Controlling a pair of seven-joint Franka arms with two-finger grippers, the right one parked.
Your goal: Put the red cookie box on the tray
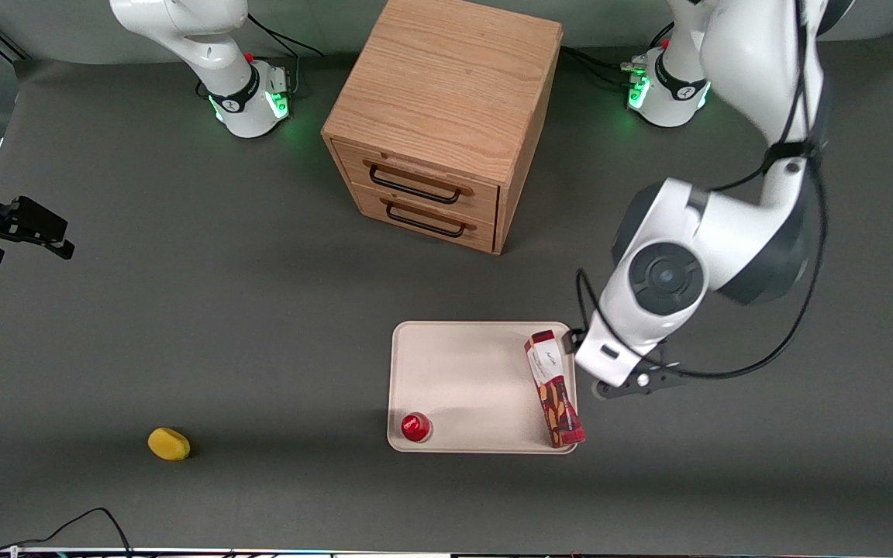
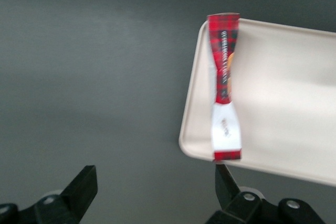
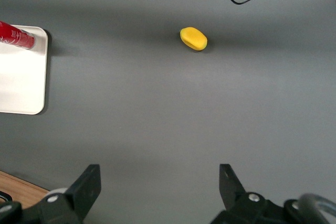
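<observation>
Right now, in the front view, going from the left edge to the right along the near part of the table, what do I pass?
Yellow object → small red round object on the tray → red cookie box → open gripper, empty beside the tray.

The box (image 1: 554, 389) is a long dark-red tartan carton with a white label panel and tan cookie pictures. It stands on one long narrow edge on the tray (image 1: 462, 372), along the short rim nearest my arm, slightly askew. The tray is pale pinkish-beige, rounded at the corners, low-rimmed, flat on the desk. My claw (image 2: 155, 192) hangs spread, clear of the box (image 2: 224, 85).
</observation>
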